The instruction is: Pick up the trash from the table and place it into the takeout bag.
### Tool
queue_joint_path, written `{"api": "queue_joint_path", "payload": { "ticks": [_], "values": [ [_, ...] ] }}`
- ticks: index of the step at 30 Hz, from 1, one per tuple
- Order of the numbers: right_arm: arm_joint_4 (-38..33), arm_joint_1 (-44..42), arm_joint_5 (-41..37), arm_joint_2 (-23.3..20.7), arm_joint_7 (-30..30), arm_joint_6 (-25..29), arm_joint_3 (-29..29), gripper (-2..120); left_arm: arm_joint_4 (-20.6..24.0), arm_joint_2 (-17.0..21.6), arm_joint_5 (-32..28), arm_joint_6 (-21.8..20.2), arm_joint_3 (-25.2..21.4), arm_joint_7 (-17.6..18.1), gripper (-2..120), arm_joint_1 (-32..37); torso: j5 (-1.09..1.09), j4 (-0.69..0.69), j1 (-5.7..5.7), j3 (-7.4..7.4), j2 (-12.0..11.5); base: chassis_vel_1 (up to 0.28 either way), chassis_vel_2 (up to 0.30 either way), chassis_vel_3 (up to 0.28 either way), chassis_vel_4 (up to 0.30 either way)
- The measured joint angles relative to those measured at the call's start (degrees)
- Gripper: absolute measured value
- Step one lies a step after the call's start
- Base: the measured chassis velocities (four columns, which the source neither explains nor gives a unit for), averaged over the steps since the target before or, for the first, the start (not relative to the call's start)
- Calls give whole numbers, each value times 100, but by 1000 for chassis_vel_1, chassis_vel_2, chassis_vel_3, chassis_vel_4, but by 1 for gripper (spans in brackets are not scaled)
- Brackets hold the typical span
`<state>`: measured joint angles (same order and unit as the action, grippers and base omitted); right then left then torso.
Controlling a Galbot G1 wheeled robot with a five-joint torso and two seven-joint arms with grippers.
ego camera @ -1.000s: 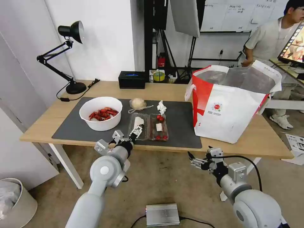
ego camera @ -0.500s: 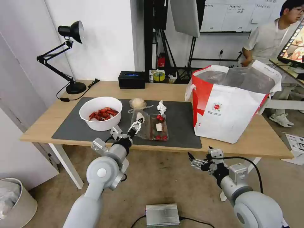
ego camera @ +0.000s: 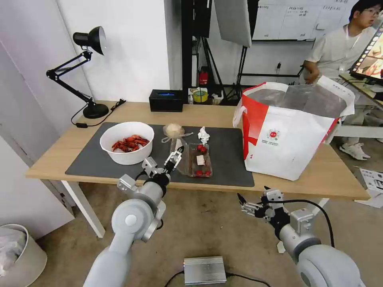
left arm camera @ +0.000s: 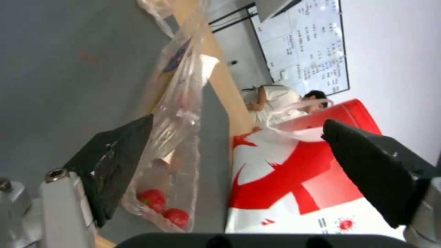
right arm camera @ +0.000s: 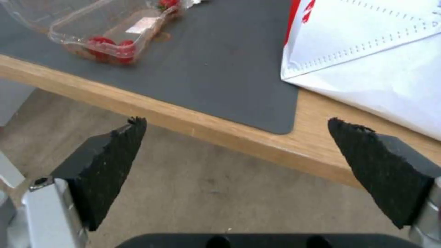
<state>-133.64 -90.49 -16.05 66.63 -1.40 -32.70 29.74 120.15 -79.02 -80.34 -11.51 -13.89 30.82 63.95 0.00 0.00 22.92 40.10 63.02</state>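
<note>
Clear plastic, the hinged tray [ego camera: 194, 159] lies on the grey mat [ego camera: 227, 167] mid-table, its lid half raised against the left gripper [ego camera: 174, 156], whose jaws spread wide. The white bowl [ego camera: 127, 142] sits at its 9 o'clock, the tissue wad [ego camera: 204, 134] at 12, the takeout bag [ego camera: 289, 131] at 3. The right gripper [ego camera: 246, 206] hangs wide apart in front of the table [ego camera: 199, 111] edge.

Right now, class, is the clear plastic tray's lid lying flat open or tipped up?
Tipped up. The clear plastic tray's lid half stands nearly upright against the left gripper, while the half with red bits lies flat on the mat.
</note>
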Motion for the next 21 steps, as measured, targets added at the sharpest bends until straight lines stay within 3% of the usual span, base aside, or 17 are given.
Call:
{"api": "queue_joint_path", "payload": {
  "ticks": [11,21],
  "values": [
    [-187,-268,-3,-57,-3,22,200,100,-22,-383,248,-3,383,-174,100,2,0,0,0,0,0,0,0,0,0],
    [-301,-397,-8,-45,-3,61,281,100,-18,-391,420,-54,471,-254,100,47,0,-1,0,0,0,0,0,0,0]
  ]
}}
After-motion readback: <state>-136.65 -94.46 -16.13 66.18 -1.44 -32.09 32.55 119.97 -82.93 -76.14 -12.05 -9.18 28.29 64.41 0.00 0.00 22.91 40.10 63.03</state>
